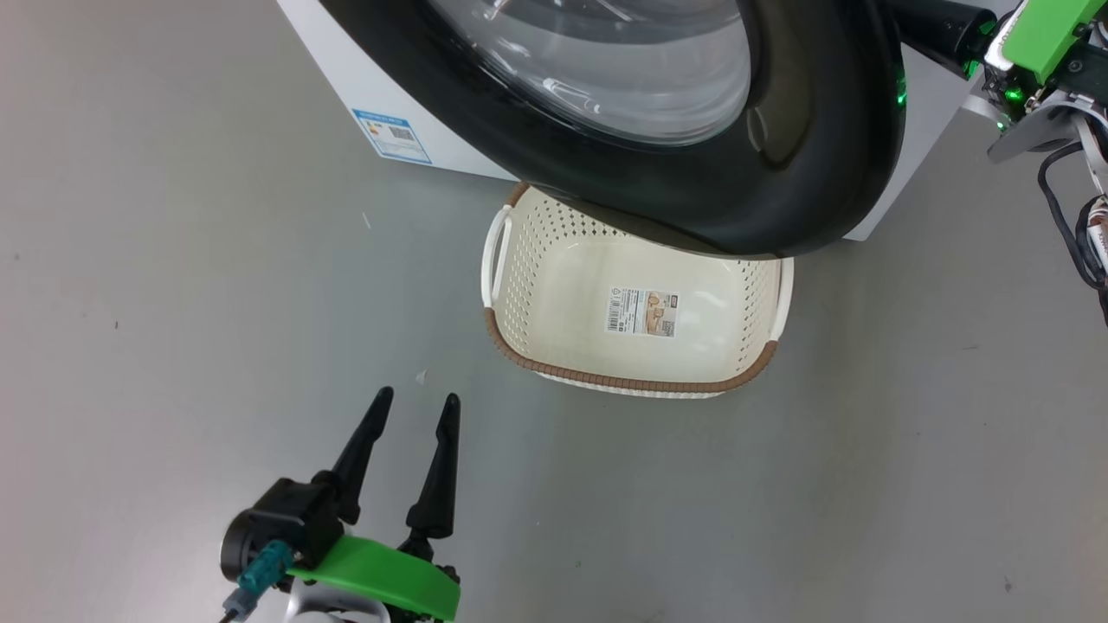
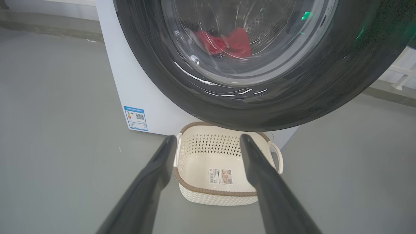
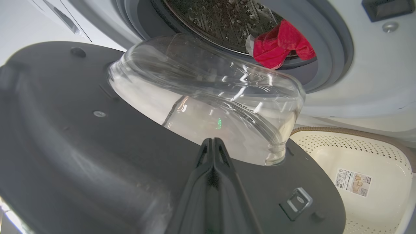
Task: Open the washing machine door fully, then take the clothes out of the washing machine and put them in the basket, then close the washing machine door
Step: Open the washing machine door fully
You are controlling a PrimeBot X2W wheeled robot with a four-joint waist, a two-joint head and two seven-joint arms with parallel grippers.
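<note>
Nearest you, the left jaws stand spread wide and empty. Their dark fingers (image 1: 440, 467) hang low over the grey floor (image 1: 173, 303) and point toward the basket (image 1: 640, 383). I judge they wait there, clear of the door's swing, for the reach into the drum. The basket sits empty on the floor just in front of the washing machine (image 2: 133, 87), likely so the clothes have a short drop. The paper label (image 1: 641, 312) on its base carries a barcode and a small picture, but its print is unreadable. Above it the washing machine door (image 1: 822, 156) hangs partly open, its black rim over the basket's far end. The right jaws are pressed shut on nothing, fingers (image 3: 203, 195) at the door's inner face beside the metal latch (image 3: 297, 201), apparently to push it wider. The washer's blue sticker (image 1: 391, 136) shows a QR code, but its text is too small to read. Farthest, the clothes (image 3: 279, 45) lie red at the drum's mouth.
</note>
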